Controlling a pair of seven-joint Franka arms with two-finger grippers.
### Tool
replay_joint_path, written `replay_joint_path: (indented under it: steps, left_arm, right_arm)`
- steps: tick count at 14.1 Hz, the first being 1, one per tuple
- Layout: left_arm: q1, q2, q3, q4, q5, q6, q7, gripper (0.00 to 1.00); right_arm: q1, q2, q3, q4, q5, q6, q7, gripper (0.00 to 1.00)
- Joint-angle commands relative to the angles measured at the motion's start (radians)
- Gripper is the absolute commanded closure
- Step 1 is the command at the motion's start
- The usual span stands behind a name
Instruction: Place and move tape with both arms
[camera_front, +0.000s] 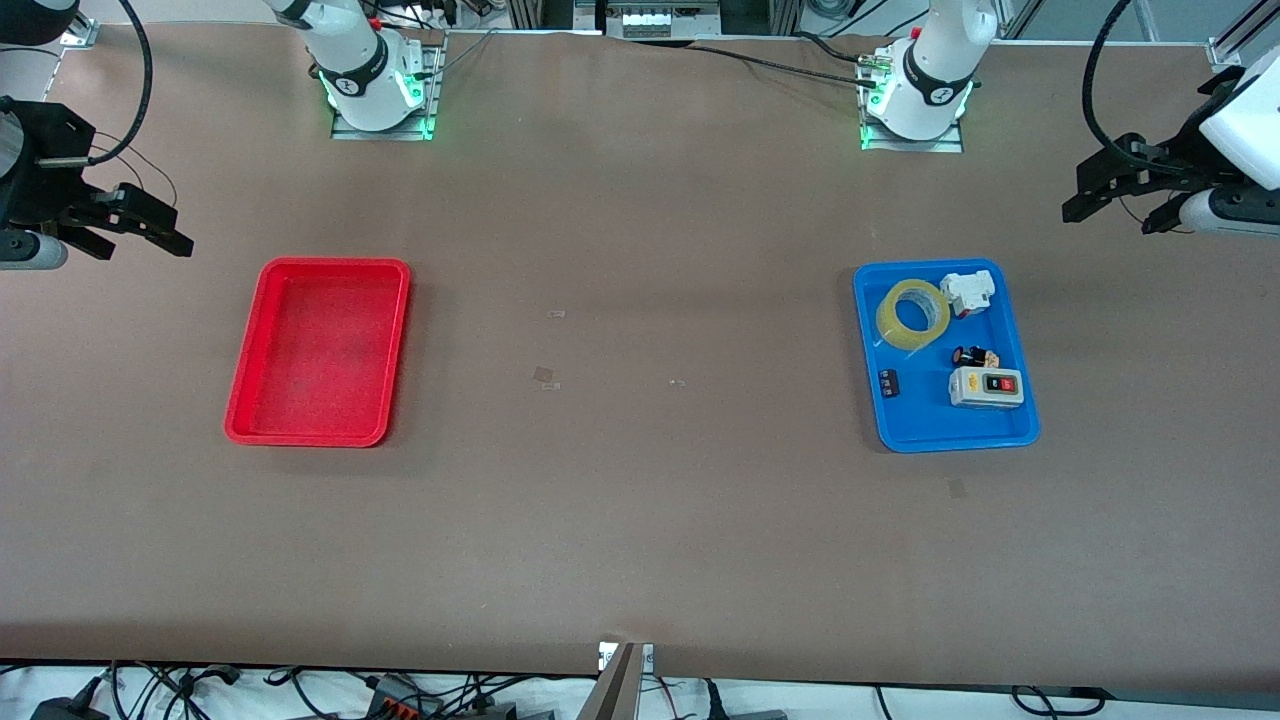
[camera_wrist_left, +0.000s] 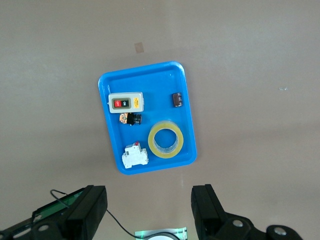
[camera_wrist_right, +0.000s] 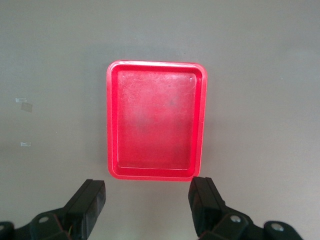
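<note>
The tape (camera_front: 913, 313) is lying flat in the blue tray (camera_front: 1026, 428), just beside a white switch box (camera_front: 968, 293). The left gripper (camera_front: 1115, 203) is hanging high near that tray, jaws released; it should be dropping straight over the ring's rim, avoiding the box. The right gripper (camera_front: 135, 228) is waiting with jaws released near the empty red tray (camera_front: 243, 410).

The left gripper (camera_wrist_left: 149, 210) hung with fingers spread wide above a blue tray (camera_wrist_left: 185, 100). In the tray lay the tape (camera_wrist_left: 166, 139), a white breaker (camera_wrist_left: 135, 156), a grey switch box (camera_wrist_left: 125, 102) and a small black part (camera_wrist_left: 177, 99).
</note>
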Motion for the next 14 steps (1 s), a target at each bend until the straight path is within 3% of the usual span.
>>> replay_joint_path:
  steps: [1,8,11,14]
  left_arm:
    - [0.006,-0.006,-0.012,0.011,0.014,-0.021,-0.007,0.00]
    - [0.012,-0.002,-0.012,-0.015,0.016,-0.044,0.001,0.00]
    - [0.026,0.001,-0.012,-0.096,0.014,-0.014,0.005,0.00]
    - [0.029,-0.020,-0.012,-0.235,0.014,0.084,0.008,0.00]
  right_arm:
    - [-0.001,-0.007,-0.001,0.009,0.005,-0.016,-0.016,0.00]
    - [0.000,-0.007,-0.001,0.009,0.004,-0.016,-0.016,0.00]
    - [0.000,-0.007,0.000,0.009,0.002,-0.016,-0.015,0.00]
    - [0.001,-0.007,0.000,0.009,0.002,-0.016,-0.012,0.00]
